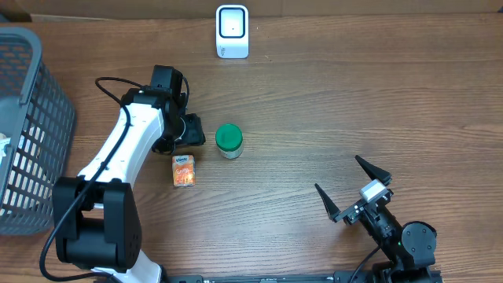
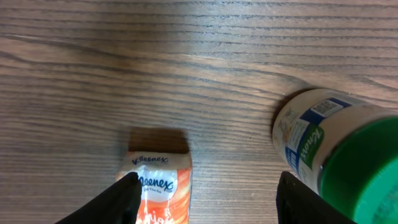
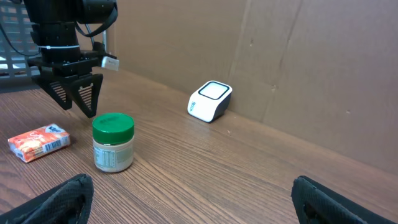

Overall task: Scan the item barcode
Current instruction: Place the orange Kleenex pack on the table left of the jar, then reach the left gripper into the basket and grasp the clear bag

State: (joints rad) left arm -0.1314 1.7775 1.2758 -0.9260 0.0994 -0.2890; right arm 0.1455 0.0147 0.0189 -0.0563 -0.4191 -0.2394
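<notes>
An orange Kleenex tissue pack [image 1: 184,170] [image 2: 163,193] [image 3: 38,142] lies flat on the wooden table. To its right a jar with a green lid [image 1: 229,141] [image 2: 329,149] [image 3: 112,142] stands upright. The white barcode scanner [image 1: 232,31] [image 3: 209,101] stands at the far edge. My left gripper [image 1: 183,130] [image 2: 208,186] [image 3: 78,94] hovers open over the gap between pack and jar, with part of the pack showing between its fingers. Its left finger overlaps the pack's edge in the left wrist view. My right gripper [image 1: 338,174] [image 3: 193,193] is wide open and holds nothing, raised above the table at the near right.
A grey mesh basket [image 1: 31,118] [image 3: 13,25] stands at the table's left edge. A cardboard wall [image 3: 298,56] rises behind the scanner. Bare wood [image 1: 330,102] lies between the jar and the right arm.
</notes>
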